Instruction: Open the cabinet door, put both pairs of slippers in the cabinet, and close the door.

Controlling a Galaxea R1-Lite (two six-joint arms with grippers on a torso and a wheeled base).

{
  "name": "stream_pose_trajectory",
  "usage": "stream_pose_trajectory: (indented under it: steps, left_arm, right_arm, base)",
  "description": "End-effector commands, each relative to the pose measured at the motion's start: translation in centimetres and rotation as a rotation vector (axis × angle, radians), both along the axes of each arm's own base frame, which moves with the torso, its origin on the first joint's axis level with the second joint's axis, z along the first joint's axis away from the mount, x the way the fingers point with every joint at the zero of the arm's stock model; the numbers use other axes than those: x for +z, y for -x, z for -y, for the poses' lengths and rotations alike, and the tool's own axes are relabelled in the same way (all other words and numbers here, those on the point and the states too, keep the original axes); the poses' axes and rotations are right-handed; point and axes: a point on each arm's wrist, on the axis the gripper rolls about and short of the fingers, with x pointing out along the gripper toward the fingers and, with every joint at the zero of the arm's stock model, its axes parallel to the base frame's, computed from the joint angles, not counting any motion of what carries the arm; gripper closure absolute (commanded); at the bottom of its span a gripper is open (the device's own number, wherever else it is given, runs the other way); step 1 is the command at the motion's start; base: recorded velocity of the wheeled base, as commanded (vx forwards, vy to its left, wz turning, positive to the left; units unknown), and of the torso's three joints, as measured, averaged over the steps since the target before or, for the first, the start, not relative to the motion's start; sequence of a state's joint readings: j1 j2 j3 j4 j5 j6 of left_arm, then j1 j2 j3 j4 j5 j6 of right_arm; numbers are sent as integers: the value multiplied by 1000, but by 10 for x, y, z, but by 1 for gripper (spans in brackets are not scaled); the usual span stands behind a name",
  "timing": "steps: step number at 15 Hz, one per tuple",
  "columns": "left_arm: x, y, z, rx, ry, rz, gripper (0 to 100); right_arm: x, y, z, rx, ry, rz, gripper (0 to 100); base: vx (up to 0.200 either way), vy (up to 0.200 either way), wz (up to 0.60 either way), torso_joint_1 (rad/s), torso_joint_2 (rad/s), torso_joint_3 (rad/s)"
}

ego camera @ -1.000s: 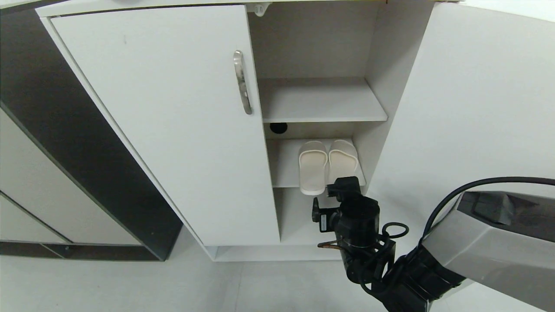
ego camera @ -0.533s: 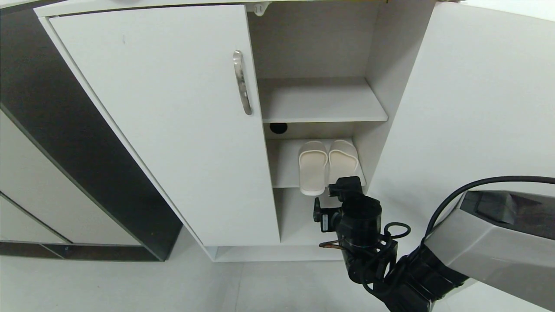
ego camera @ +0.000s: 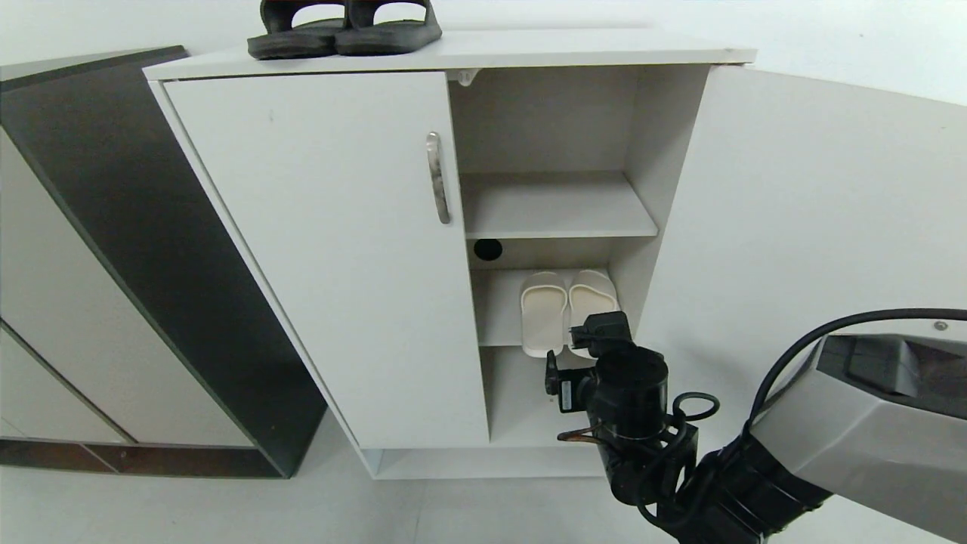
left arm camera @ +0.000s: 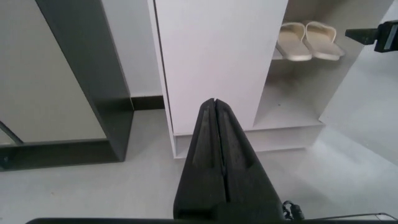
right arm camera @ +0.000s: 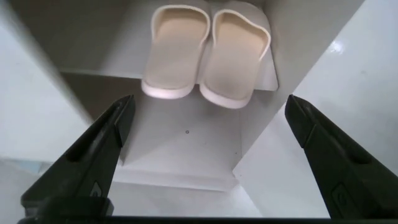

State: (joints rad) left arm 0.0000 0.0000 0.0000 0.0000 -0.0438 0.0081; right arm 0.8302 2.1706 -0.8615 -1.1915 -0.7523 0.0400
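Observation:
A pair of cream slippers [ego camera: 566,304] [right arm camera: 208,50] [left arm camera: 309,40] lies side by side on the cabinet's middle shelf [ego camera: 495,310], toes pointing in. A pair of black slippers [ego camera: 344,26] rests on the cabinet top [ego camera: 574,51]. My right gripper [ego camera: 597,355] [right arm camera: 208,124] hangs in front of the lower compartment, just below the cream pair, open wide and holding nothing. My left gripper [left arm camera: 214,106] is shut on nothing, held low over the floor and facing the cabinet's closed left door [left arm camera: 217,56].
The right door [ego camera: 793,211] stands swung wide open to the right of my right arm. The left door [ego camera: 325,242] with its metal handle [ego camera: 437,177] is closed. The upper shelf [ego camera: 555,205] and bottom compartment [ego camera: 521,412] hold nothing. A dark panel [ego camera: 113,227] stands left of the cabinet.
The head camera has shifted, so the cabinet top with the black slippers has come into view. My right gripper keeps nearly the same place before the lower compartment.

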Motion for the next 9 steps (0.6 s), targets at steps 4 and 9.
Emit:
stream_pose_trajectory:
  steps: [4, 9]
  left_arm:
    - [0, 0, 0, 5, 0, 0, 100]
    - [0, 0, 0, 5, 2, 0, 100]
  right_arm:
    - [29, 32, 7, 86, -10, 1, 0]
    - [24, 33, 8, 118, 6, -19, 0]
  base:
    - [0, 0, 0, 2, 5, 126]
    - [0, 0, 0, 0, 0, 0]
